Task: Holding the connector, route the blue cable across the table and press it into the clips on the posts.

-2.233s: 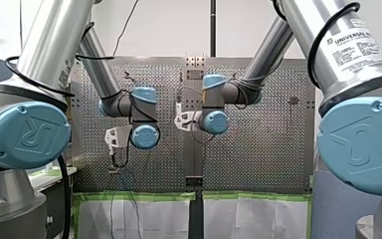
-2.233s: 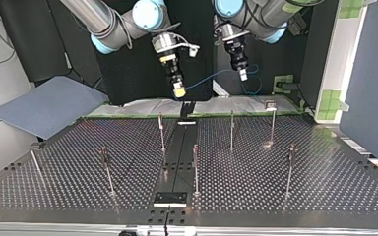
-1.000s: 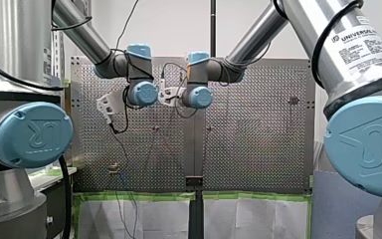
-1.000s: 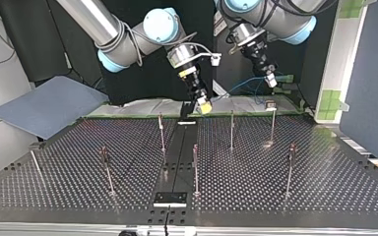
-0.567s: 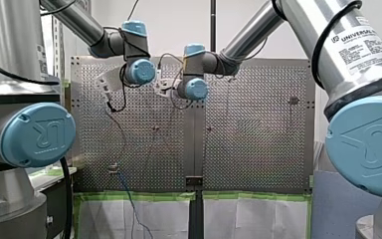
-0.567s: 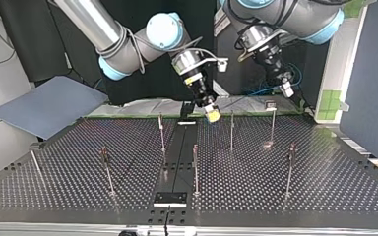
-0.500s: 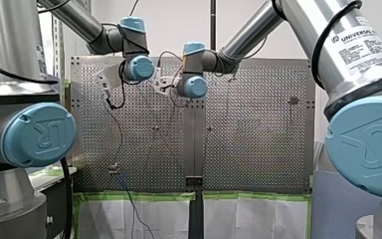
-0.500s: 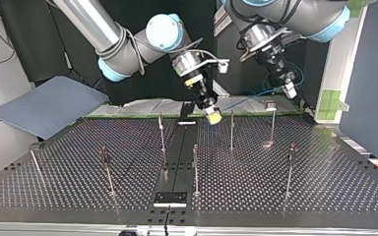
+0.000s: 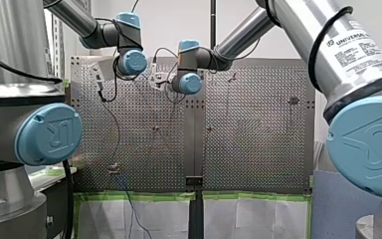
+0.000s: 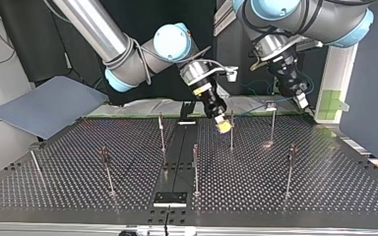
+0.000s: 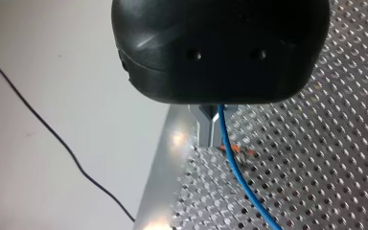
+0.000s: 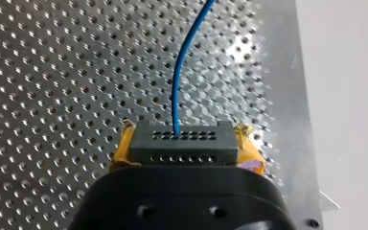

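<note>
Perforated steel forms the table (image 10: pixel 325 177), its sheet dotted with rows of small round holes and set with thin upright posts (image 10: pixel 231 130). My right hand (image 10: pixel 222 124) hangs tilted just beside one post toward the top view's far side. Its yellow pads (image 12: pixel 247 146) clamp a dark rectangular connector (image 12: pixel 181 143) pierced by two rows of tiny holes. A thin blue cable (image 12: pixel 179 81) leaves the connector and curves away. My black left hand (image 10: pixel 301 100), at that view's right, holds its metal fingers (image 11: pixel 206 127) narrow around the cable.
</note>
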Motion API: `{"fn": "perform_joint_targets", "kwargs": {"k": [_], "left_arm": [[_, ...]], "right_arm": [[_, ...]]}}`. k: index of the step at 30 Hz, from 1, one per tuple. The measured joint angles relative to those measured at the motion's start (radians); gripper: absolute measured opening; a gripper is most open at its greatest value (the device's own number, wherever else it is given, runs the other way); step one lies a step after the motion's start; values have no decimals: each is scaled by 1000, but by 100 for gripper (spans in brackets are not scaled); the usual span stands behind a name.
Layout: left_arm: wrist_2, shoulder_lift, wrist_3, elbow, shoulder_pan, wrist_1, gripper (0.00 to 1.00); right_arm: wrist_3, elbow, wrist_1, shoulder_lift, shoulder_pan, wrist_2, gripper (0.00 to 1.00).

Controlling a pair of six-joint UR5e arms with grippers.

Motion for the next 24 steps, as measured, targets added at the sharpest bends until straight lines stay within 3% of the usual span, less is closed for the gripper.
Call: {"fn": "perform_joint_targets", "kwargs": {"k": [8, 15, 24], "left_arm": [[63, -28, 61, 4, 63, -62, 0], [120, -82, 117, 33, 120, -72, 0], [201, -144, 118, 107, 201, -60, 0]], "right_arm": [[20, -69, 23, 22, 9, -2, 0], [24, -134, 59, 31, 7, 0, 0], [25, -178, 88, 60, 1, 5, 0]]}}
